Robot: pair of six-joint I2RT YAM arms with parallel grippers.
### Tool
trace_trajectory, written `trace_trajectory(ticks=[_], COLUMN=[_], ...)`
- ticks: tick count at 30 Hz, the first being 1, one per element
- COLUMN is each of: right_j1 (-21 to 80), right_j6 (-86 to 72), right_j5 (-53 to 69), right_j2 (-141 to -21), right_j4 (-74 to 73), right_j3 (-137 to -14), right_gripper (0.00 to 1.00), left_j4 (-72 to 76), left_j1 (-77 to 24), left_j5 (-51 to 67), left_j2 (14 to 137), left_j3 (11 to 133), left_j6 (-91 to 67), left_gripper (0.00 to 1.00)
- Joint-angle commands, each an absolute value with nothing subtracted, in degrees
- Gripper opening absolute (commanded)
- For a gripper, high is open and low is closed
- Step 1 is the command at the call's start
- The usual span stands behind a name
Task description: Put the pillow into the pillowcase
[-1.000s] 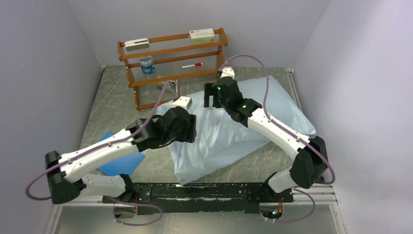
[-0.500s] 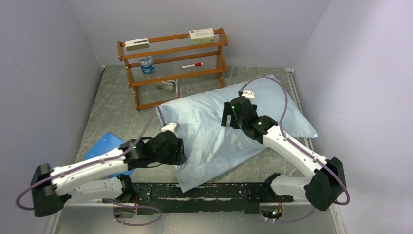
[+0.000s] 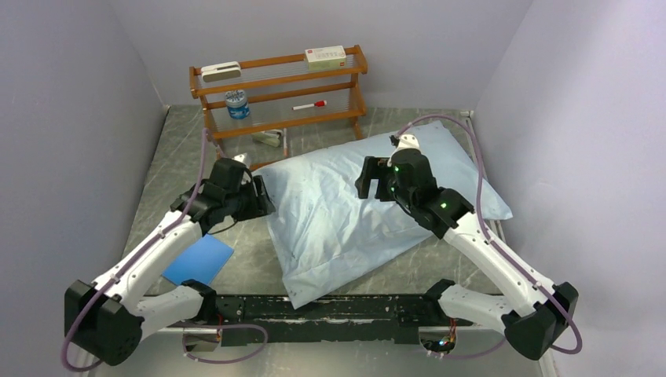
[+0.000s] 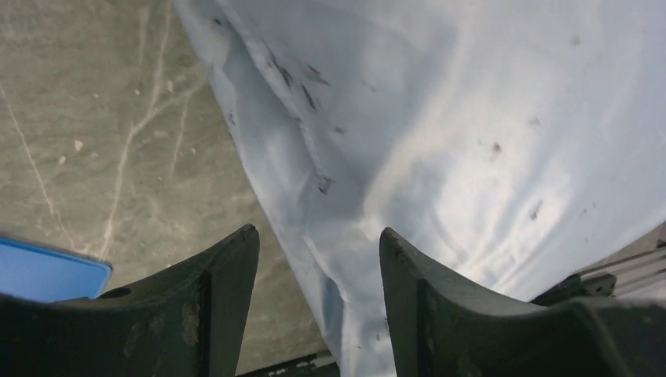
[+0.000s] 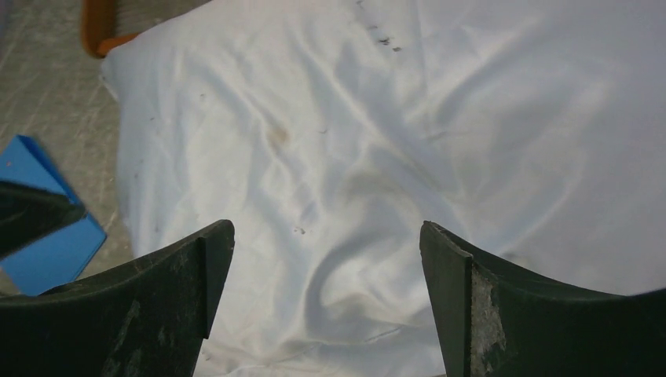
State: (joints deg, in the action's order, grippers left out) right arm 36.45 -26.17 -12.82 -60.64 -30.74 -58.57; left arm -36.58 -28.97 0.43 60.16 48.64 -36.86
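The light-blue pillowcase (image 3: 369, 208) lies plump and wrinkled across the middle of the table. No white pillow shows outside it, and the bulge suggests it is inside. My left gripper (image 3: 263, 200) is open at the pillowcase's left edge. In the left wrist view the gripper (image 4: 318, 243) straddles that edge of the pillowcase (image 4: 440, 118) without gripping it. My right gripper (image 3: 369, 179) is open above the middle of the pillowcase. In the right wrist view the gripper (image 5: 326, 236) is empty, with the wrinkled pillowcase (image 5: 353, 118) below.
A wooden rack (image 3: 279, 102) stands at the back with a box, a can and a marker on it. A small grey-green object (image 3: 271, 139) lies under the rack's lower shelf. A flat bright-blue rectangle (image 3: 198, 261) lies at the near left. Walls close in on both sides.
My left gripper has moved from the pillowcase's near-left part back and left to its left edge. My right gripper came nearer from the far edge, then barely shifted. The pillowcase still lies plump.
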Motion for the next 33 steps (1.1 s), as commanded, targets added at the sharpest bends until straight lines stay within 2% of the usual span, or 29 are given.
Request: trace_trajectory(ticks=[1,2,3,5,6,14,19,25,33], right_j1=[36.5,36.5,36.5,36.6,36.5,36.5,36.5,36.6,36.6], right_j6=[-23.1,-23.2,-23.2,-23.0,-22.8,-24.9,-23.8,-23.4,-26.0], right_j5=[-8.5,-8.5,-8.9,-10.9,-12.3,-17.2,-12.6,-8.9,-4.1], right_j2=[-58.5,-58.1,-57.8,-56.9,-56.3,-48.5,-43.7,-45.2,-45.2], right_j4=[-27.9,-27.9,-28.2,-28.6,-28.9,-23.5,-19.7,-22.9,-21.2], right_j3=[-59.6,-59.9,-60.2,-60.7,-61.0,-59.8,-58.3,-61.8,-60.1], right_gripper=[0.92,0.92,0.97,1.00,1.00,1.00,1.00,1.00,1.00], left_j4=[-28.7,-27.7,-27.0,-26.1,-25.7,-28.8,-26.1,-29.2,-27.7], left_j1=[-21.6,-21.1,-20.9,-21.0,-20.9,-20.9,-21.0,-21.0,-21.0], left_j5=[11.7,12.5,13.1,14.1,14.6,14.1,14.9,18.3,19.9], left_j2=[60.6,59.7,58.7,55.6,54.2,47.5,42.6,42.6,40.5], left_j3=[47.0,47.3,48.0,50.0,51.0,60.8,60.7,61.7,58.1], left_j6=[-32.9,-31.8,-30.6,-28.0,-26.5,-18.5,-17.2,-15.7,-17.4], left_gripper=[0.62,0.65,0.70,0.90,0.96,0.97,0.97,0.98,0.98])
